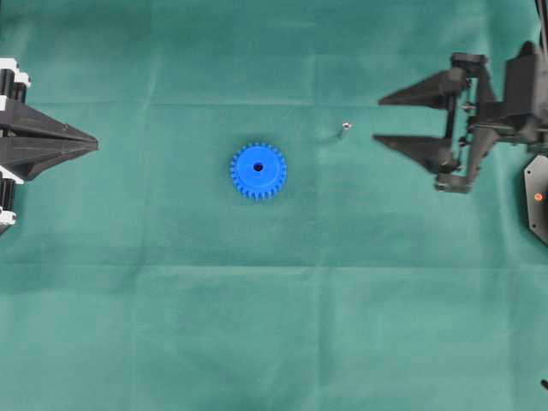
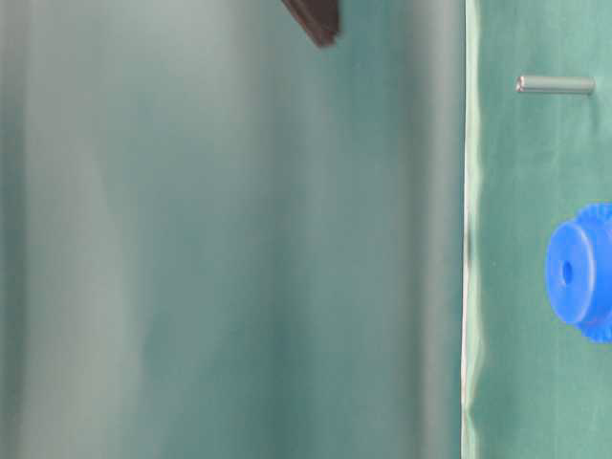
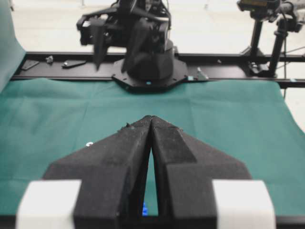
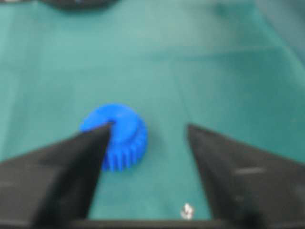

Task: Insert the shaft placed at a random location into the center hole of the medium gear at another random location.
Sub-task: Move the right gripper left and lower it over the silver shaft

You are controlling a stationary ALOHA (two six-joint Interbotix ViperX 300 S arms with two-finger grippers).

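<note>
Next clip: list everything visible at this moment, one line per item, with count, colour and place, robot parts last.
bright blue plastic toothed gear: one, blue, flat on the cloth near the middle, dark center hole facing up and empty.
tiny silvery metal shaft: one, silver-grey, on the cloth up and right of the gear in the overhead view, apart from it.
green cloth: one, green, covering the table, faint fold lines.
black frame rail: one, black, along the far edge in the left wrist view, small hardware lying on it.
left gripper: one, black, left edge of the overhead view, shut, holding nothing.
right gripper: one, black, right side, open, tips just right of the shaft, not touching it.
</note>
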